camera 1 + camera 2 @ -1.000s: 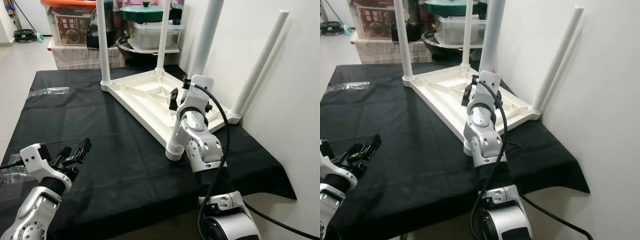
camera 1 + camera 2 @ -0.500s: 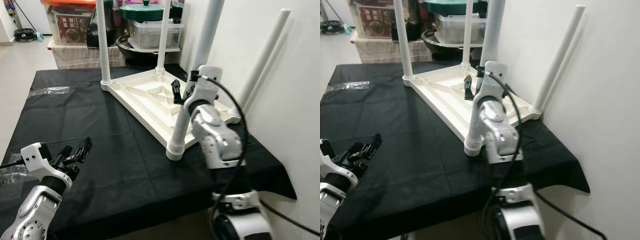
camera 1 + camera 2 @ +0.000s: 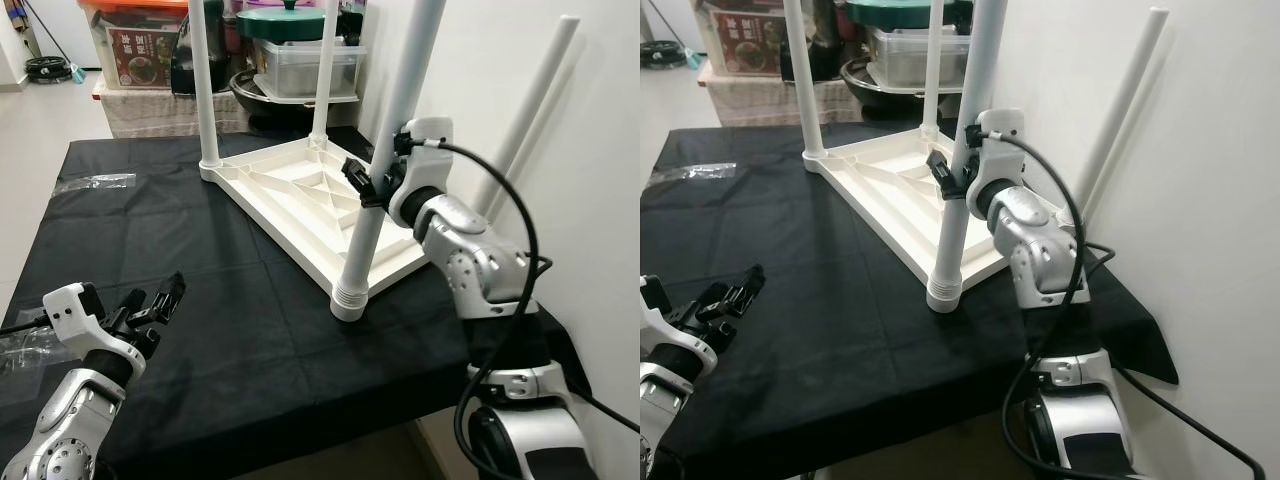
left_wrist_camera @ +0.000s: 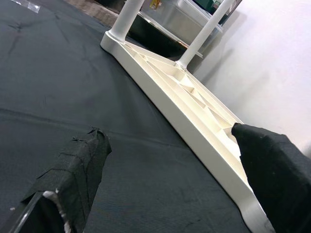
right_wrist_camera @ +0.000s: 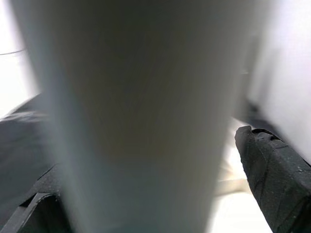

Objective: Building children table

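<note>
Black cloth [image 3: 230,330] covers the work surface across the centre and lower part of the left eye view, and on it, in the upper middle of the frame, the white plastic children's table [image 3: 300,205] lies upside down, its ribbed underside facing up. Four legs stand upright from its corners: two far legs [image 3: 204,90] near the top of the frame and one near leg [image 3: 385,160] rising from the front corner at centre; the fourth white leg [image 3: 520,125] stands near the pale wall [image 3: 600,200] at the upper right, its foot at the tabletop's right corner. Storage boxes and a green-lidded pot [image 3: 282,22] crowd the top edge behind the table. Silver right arm reaches in from the lower right, and the right gripper [image 3: 372,180] sits at the near leg partway up, its black fingers [image 5: 272,165] spread on either side of the white tube, which fills the space between them in the wrist view; whether they press it cannot be told. Left gripper [image 3: 150,305] hovers low at the lower left over the cloth, fingers [image 4: 77,170] apart and holding nothing, pointing toward the table. Clear plastic wrapper [image 3: 95,182] lies at the cloth's far left edge.
</note>
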`<state>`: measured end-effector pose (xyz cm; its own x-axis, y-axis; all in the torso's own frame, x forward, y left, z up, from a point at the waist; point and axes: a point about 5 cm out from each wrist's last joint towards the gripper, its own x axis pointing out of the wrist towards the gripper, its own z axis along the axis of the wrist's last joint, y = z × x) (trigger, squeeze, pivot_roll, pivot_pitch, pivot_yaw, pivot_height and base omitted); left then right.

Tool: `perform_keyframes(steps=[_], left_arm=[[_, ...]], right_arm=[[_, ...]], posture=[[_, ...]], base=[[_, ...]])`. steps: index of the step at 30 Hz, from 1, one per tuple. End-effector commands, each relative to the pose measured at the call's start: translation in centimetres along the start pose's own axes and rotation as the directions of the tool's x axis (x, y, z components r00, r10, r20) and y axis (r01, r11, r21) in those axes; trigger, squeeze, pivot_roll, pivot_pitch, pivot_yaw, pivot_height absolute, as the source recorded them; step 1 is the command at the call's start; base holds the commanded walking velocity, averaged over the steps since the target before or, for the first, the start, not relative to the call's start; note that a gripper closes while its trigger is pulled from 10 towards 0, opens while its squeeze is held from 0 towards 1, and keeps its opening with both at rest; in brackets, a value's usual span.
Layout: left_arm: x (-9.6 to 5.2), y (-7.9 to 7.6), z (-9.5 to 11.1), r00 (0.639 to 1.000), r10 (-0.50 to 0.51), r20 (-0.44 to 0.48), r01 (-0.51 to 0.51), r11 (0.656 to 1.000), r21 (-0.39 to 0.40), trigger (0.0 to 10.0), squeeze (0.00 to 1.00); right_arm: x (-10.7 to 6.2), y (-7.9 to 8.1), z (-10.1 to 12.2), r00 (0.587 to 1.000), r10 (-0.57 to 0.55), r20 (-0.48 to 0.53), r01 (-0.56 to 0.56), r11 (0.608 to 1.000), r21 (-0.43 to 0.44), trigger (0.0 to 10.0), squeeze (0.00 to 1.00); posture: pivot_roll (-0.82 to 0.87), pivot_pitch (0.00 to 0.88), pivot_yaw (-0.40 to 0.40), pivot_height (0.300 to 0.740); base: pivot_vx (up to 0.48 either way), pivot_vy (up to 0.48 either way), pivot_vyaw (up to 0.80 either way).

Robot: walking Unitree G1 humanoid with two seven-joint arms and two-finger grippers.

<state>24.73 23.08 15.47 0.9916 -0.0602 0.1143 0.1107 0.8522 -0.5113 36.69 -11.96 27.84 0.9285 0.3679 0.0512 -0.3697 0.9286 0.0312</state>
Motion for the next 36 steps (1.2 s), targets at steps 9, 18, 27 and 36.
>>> perform_keyframes(steps=[9, 18, 27, 36], left_arm=[[0.1, 0.4, -0.2, 1.000, 0.006, -0.016, -0.006, 1.000, 0.011, 10.0, 0.00], [0.1, 0.4, -0.3, 1.000, 0.007, -0.013, -0.007, 1.000, 0.011, 10.0, 0.00], [-0.1, 0.4, -0.2, 1.000, 0.011, -0.010, -0.011, 1.000, 0.014, 10.0, 0.00], [-0.1, 0.4, -0.3, 1.000, 0.010, -0.013, -0.010, 1.000, 0.015, 10.0, 0.00]], right_arm=[[0.3, -0.9, -0.2, 0.988, 0.148, -0.049, -0.151, 0.987, -0.053, 9.1, 0.00], [0.7, -2.5, -0.5, 0.975, 0.210, -0.078, -0.216, 0.973, -0.078, 4.1, 0.00], [1.0, -3.6, -1.1, 0.967, 0.236, -0.091, -0.242, 0.969, -0.058, 0.0, 0.00], [1.4, -4.1, -2.6, 0.992, 0.077, -0.097, -0.080, 0.996, -0.028, 0.0, 0.00]], posture=[[-0.02, 0.000, -0.084, 0.740], [-0.02, 0.000, -0.091, 0.740], [-0.01, 0.000, -0.093, 0.740], [-0.01, 0.000, -0.096, 0.740]], base=[[0.000, 0.000, 0.00], [0.000, 0.000, 0.00], [0.000, 0.000, 0.00], [0.000, 0.000, 0.00]])
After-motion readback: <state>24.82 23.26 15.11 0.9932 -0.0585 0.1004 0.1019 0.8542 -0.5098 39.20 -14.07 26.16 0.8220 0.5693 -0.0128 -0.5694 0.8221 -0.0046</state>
